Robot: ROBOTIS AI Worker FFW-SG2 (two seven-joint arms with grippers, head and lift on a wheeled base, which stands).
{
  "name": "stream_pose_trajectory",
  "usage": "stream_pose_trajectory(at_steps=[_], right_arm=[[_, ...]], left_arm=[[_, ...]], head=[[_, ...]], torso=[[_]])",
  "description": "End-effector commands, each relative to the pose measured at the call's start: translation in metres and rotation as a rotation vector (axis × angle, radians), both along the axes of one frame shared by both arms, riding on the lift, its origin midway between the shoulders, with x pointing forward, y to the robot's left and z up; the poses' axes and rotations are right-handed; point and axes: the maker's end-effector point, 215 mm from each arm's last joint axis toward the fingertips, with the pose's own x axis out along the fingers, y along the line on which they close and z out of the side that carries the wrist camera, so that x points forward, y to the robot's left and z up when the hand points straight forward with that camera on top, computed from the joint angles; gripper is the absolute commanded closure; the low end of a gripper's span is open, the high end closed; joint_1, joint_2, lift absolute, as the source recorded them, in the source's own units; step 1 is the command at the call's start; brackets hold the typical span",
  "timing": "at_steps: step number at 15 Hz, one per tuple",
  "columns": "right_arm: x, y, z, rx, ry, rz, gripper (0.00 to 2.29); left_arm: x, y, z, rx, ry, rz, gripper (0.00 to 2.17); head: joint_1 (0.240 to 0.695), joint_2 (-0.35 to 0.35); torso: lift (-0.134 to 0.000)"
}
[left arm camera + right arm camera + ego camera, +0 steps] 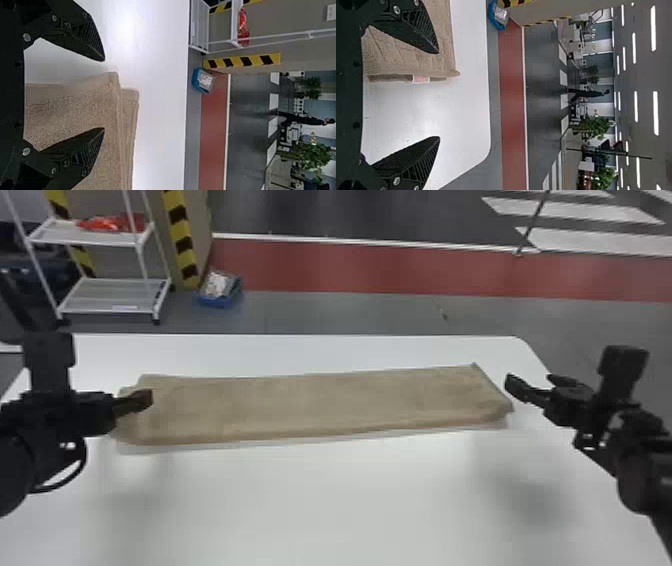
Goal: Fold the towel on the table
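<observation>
Two ends of the towel [320, 402] lie by my left tool [104, 94] and right tool [438, 95], both spread apart, with only the left one now closing to grip its end.

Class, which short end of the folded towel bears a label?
The towel's right end: a small white-and-red label lies there, while the left end looks plain.
</observation>
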Motion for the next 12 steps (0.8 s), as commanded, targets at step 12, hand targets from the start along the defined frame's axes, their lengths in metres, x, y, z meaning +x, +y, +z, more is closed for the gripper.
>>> stream_pose_trajectory(at_steps=[12], right_arm=[[0.000, -0.003, -0.001, -0.016, -0.013, -0.004, 0.15]], left_arm=[[-0.013, 0.000, 0.007, -0.036, 0.032, 0.006, 0.77]], head=[[0.695, -0.109]], torso=[[-0.128]])
